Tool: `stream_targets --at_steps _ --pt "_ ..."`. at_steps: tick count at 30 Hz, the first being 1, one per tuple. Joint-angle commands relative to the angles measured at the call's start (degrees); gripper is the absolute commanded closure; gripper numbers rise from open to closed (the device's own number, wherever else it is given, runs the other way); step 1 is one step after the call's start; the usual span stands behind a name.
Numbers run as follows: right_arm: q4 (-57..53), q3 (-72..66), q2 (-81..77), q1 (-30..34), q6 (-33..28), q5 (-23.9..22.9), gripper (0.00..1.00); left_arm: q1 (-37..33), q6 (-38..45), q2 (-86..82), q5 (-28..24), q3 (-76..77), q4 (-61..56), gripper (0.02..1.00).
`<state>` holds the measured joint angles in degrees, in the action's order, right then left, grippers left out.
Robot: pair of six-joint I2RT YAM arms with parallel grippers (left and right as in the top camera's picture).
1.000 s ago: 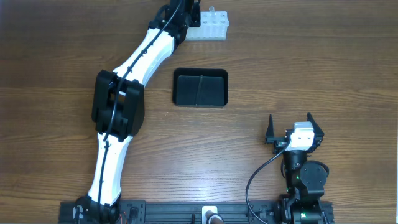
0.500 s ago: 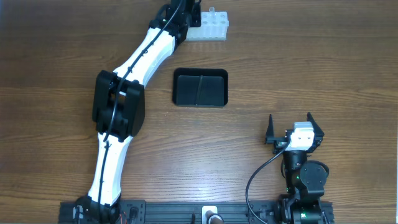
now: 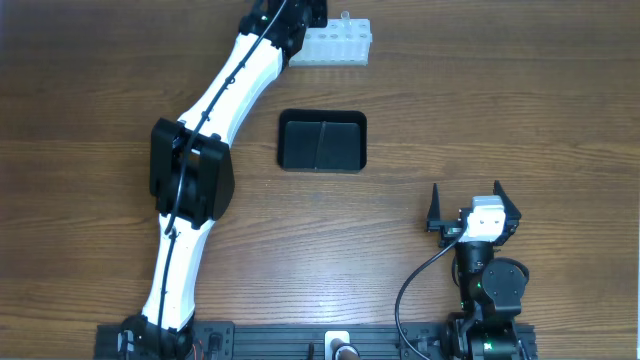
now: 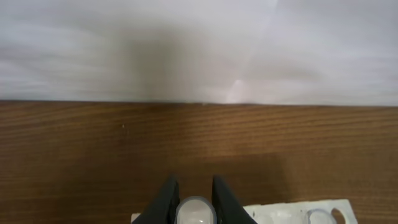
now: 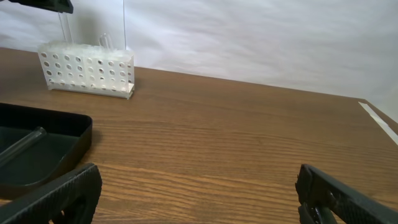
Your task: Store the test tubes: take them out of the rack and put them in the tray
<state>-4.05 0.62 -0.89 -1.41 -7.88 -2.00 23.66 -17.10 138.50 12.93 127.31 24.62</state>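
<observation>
The white test tube rack (image 3: pixel 335 46) stands at the table's far edge, with one tube (image 3: pixel 345 18) upright in it. My left gripper (image 3: pixel 303 12) is over the rack's left end, shut on a clear test tube (image 4: pixel 196 211) whose round top sits between the fingers (image 4: pixel 169 193). From the right wrist view that tube (image 5: pixel 64 28) hangs above the rack (image 5: pixel 87 70) under the left gripper (image 5: pixel 43 5). A black tray (image 3: pixel 322 141) in the middle holds one tube lying flat (image 5: pixel 22 143). My right gripper (image 3: pixel 470 212) rests open near its base, far from both.
A white wall (image 4: pixel 199 43) rises just behind the rack. Bare wooden tabletop (image 3: pixel 500 100) lies between the tray and the right arm. The left arm's white links (image 3: pixel 235 85) cross the table's left half.
The left gripper has risen over the rack's left end with the tube, uncovering more of the rack. The right arm has kept still.
</observation>
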Motion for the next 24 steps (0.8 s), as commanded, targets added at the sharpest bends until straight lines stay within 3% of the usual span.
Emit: stream_targets --at_steps 1,13,17,24 --pt "-0.2 -0.33 0.61 0.46 0.13 0.48 0.007 0.13 0.48 -4.11 0.72 1.29 1.33 0.98" --pt "-0.2 -0.33 0.61 0.46 0.13 0.48 0.009 0.33 2.99 -12.57 0.42 1.29 7.37 0.978" --pt "-0.2 -0.33 0.61 0.46 0.13 0.48 0.009 1.01 2.36 -14.43 -3.5 1.29 13.75 0.98" --pt "-0.2 -0.33 0.61 0.46 0.13 0.48 0.007 1.75 -6.23 -15.1 -9.07 1.29 30.49 0.978"
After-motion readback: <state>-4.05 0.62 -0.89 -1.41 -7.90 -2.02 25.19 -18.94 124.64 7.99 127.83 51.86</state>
